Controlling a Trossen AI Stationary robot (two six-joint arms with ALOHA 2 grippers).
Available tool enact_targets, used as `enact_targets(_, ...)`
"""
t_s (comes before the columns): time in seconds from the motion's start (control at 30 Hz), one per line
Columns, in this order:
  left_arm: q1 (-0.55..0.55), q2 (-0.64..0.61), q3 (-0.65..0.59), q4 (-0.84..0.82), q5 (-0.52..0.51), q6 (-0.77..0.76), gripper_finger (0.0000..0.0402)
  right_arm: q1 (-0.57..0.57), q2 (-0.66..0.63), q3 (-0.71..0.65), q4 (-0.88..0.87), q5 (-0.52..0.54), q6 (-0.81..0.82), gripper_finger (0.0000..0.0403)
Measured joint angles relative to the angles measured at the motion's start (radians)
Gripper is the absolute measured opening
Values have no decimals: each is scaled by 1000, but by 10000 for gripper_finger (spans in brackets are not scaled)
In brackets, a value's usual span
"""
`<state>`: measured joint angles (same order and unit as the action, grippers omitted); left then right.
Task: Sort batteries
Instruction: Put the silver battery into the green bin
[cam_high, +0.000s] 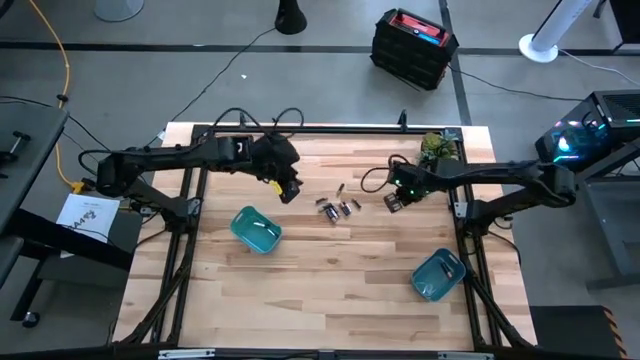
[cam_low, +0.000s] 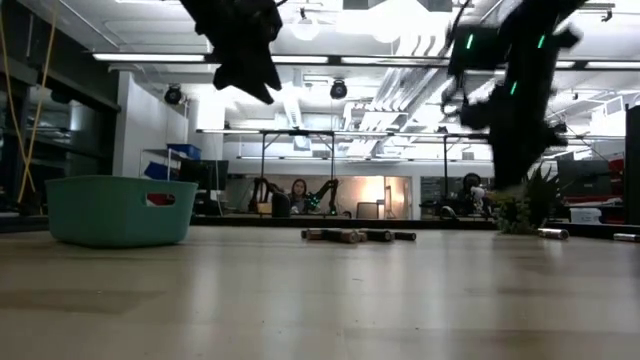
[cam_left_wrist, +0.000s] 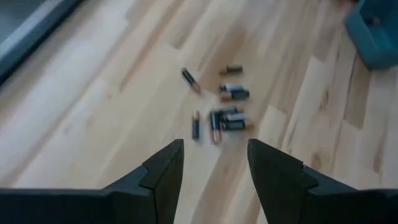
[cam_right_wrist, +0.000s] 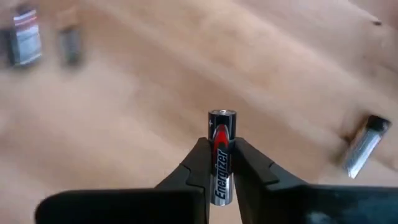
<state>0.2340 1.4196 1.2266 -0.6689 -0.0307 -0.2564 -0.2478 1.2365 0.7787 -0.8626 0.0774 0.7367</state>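
The right gripper (cam_right_wrist: 221, 163) is clamped on one battery (cam_right_wrist: 222, 149), lifted right of centre; the remaining batteries (cam_high: 336, 208) lie mid-frame; the left gripper (cam_left_wrist: 214, 165) hovers agape above them, empty; next: carry to the lower-right teal bin (cam_high: 438, 275).

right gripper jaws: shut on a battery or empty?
Shut on a battery. In the right wrist view, the right gripper pinches an Energizer cell between both jaws, lifted off the table.

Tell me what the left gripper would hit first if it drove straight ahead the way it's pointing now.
Probably the batteries: the open left gripper points at that loose cluster on the wooden table, nothing showing between. Depth is unclear, so it might meet bare wood just short of them.
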Motion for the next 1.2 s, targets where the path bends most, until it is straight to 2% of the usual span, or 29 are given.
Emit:
enact_targets(0.17,50,0,7,72,0,7,172,152,-143,128,-102,-155,51,18)
enact_targets(0.27,74,0,7,123,0,7,172,265,-196,142,-149,-315,176,18)
enact_targets(0.37,91,0,7,169,1,7,172,413,-225,108,-169,-410,342,26)
enact_targets(0.53,120,0,7,202,30,7,172,661,-224,16,-155,-433,578,41)
enact_targets(0.67,142,0,7,205,49,7,172,759,-222,-43,-125,-430,687,42)
enact_targets(0.83,163,0,7,205,51,7,172,768,-223,-43,-82,-332,692,27)
enact_targets(0.93,168,0,7,206,75,5,172,726,-223,-35,-8,-235,597,23)
enact_targets(1.07,172,0,7,206,135,-13,172,593,-204,-35,139,-141,349,32)
enact_targets(1.2,172,0,7,206,217,-51,172,402,-128,-34,388,-130,35,35)
